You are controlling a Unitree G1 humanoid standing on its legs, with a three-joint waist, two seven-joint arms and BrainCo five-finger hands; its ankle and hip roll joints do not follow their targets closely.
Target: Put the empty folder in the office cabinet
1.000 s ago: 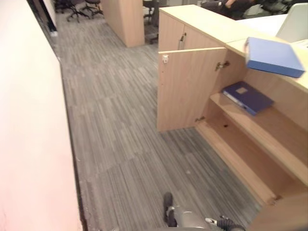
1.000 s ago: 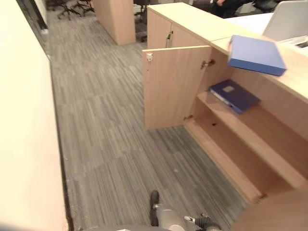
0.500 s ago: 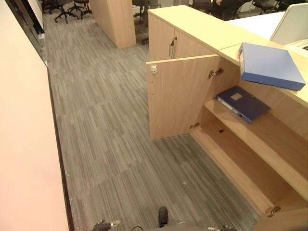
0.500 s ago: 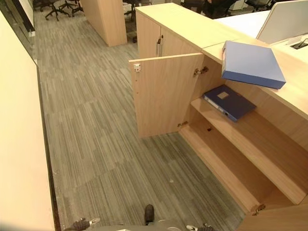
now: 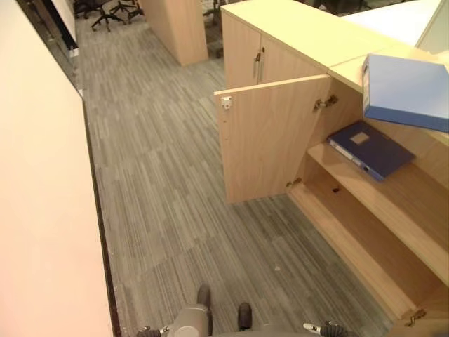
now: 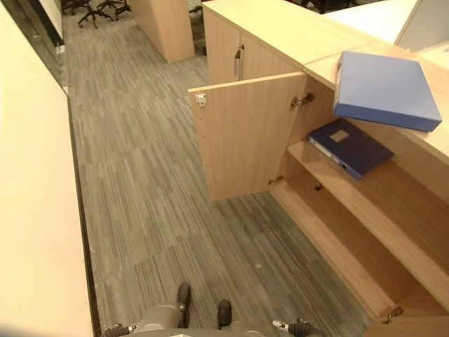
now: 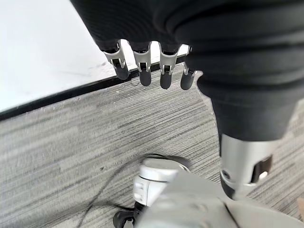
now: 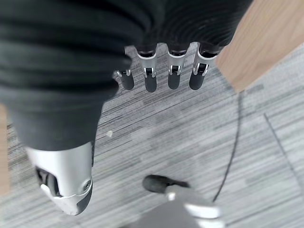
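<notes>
A light blue folder (image 5: 407, 90) lies flat on the top of the wooden office cabinet (image 6: 280, 28), jutting over its front edge. A dark blue folder (image 6: 349, 146) lies on the upper shelf inside. The cabinet door (image 5: 270, 137) stands wide open. My left hand (image 7: 142, 66) hangs over the grey carpet beside a white wall, its fingers straight and holding nothing. My right hand (image 8: 161, 71) also hangs over the carpet near a wooden panel, its fingers straight and empty. Both hands are well away from the folders.
A white wall (image 5: 42, 210) runs along the left. The lower shelf (image 5: 365, 246) holds nothing. Past the open door is a closed door with a handle (image 6: 239, 62). Office chairs (image 5: 105, 10) and a wooden block (image 5: 182, 28) stand far back.
The whole picture has shifted, so the camera has moved. The folders and the cabinet door stay where they were.
</notes>
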